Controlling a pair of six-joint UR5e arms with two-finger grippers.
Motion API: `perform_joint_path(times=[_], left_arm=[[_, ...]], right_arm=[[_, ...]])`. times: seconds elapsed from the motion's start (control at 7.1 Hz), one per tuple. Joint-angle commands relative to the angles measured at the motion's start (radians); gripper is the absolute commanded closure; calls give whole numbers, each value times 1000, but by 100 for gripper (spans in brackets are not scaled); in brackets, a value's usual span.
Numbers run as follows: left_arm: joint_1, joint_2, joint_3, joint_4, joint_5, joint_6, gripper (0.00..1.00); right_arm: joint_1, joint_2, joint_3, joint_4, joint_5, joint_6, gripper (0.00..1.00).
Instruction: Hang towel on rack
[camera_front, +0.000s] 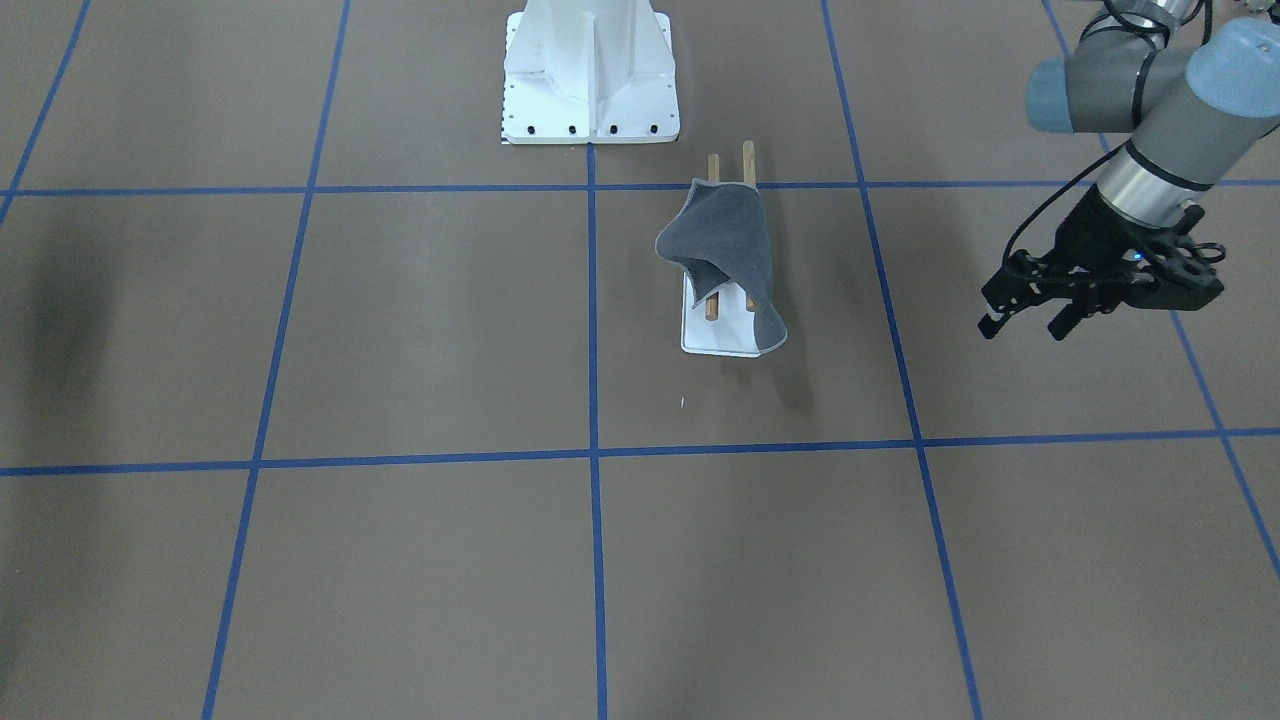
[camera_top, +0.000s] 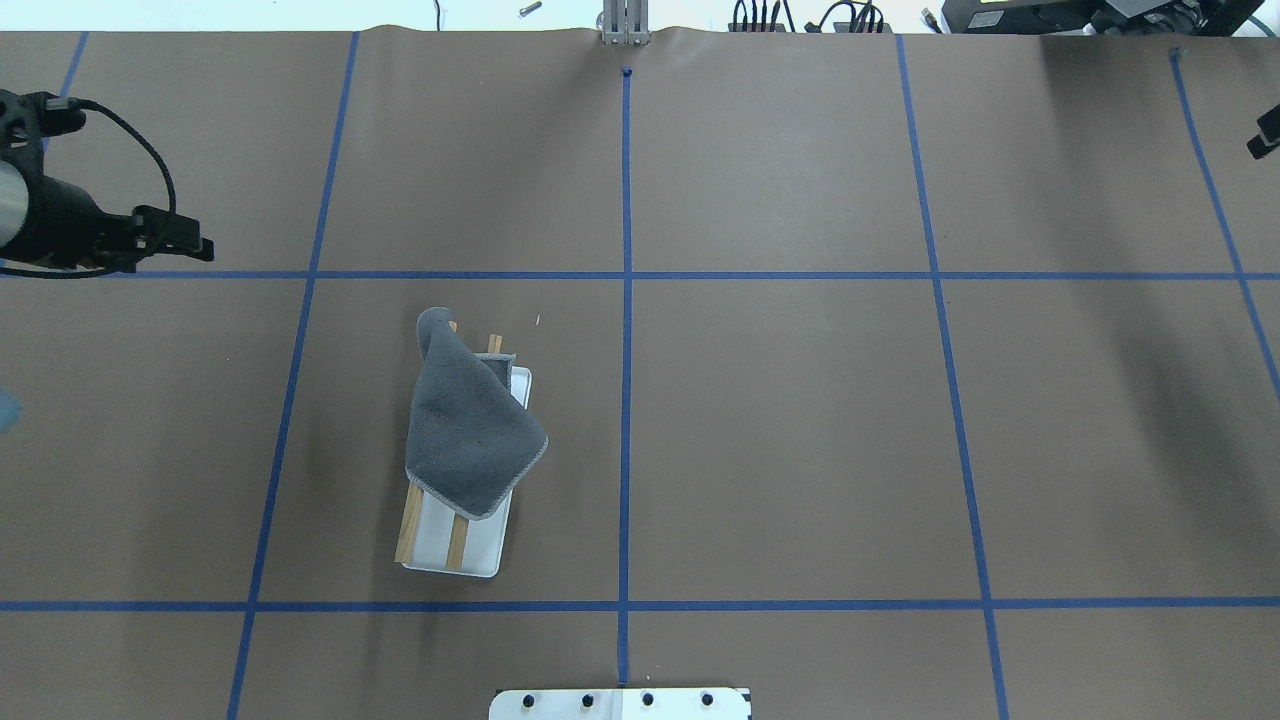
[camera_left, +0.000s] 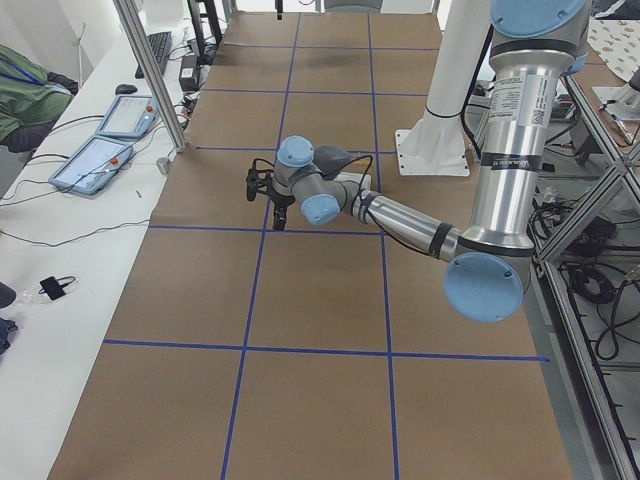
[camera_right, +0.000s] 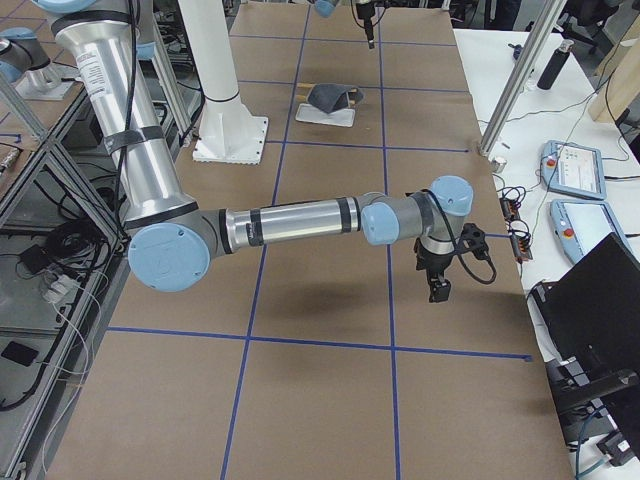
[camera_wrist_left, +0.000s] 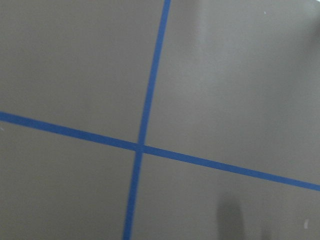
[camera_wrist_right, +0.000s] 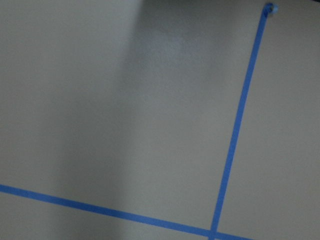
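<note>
- While I scan the front-facing view, the towel (camera_front: 725, 250) lies draped over both wooden dowels of the rack (camera_front: 715, 342). Its dark grey side is up, one end is bunched into a raised fold, and a corner droops past the white base.
- In the same view, the left pincer (camera_front: 1024, 325) hangs well apart from the rack, fingers spread wide with nothing between them.
- Overhead: the soft cloth with its pale stitched hem sits crooked across the two parallel rods. Round brown rod ends and a flat, smooth white rectangular base stick out beneath it. The counter (camera_top: 780, 430) is matte brown with a grid of blue tape lines. The left pincer is at the far edge, empty.
- Left side view: the near left arm reaches out over bare counter. I can make out part of the towel here, behind the arm.
- Right side view: the right pincer (camera_right: 437, 292) points down over bare counter, well apart from the rack. It stands wide open. The towel is a dark lump on the rack beside the white bolted pedestal (camera_right: 225, 120).
- Wrist views: only brown counter and tape lines, no towel.
- My read: the hanging looks done. What's left is at most evening out the lopsided drape.
</note>
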Motion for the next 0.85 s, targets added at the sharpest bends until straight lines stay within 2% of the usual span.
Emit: perform_joint_path(times=[0.0, 0.14, 0.28, 0.42, 0.56, 0.7], left_arm=[[-166, 1, 3, 321, -5, 579, 2], [-291, 1, 17, 441, -25, 749, 2], [-419, 7, 73, 499, -167, 849, 2], [-517, 8, 183, 502, -252, 1045, 2], [-571, 8, 266, 499, -251, 1177, 2], [-580, 46, 269, 503, -243, 1171, 2]], right_arm=[[29, -92, -1, -3, -9, -103, 0], [43, -123, -1, -4, 7, -109, 0], [49, -132, -2, -6, 5, -109, 0], [55, -134, -1, -6, 5, -109, 0], [57, -134, -2, -6, 5, -108, 0], [57, -134, -1, -4, 5, -108, 0]])
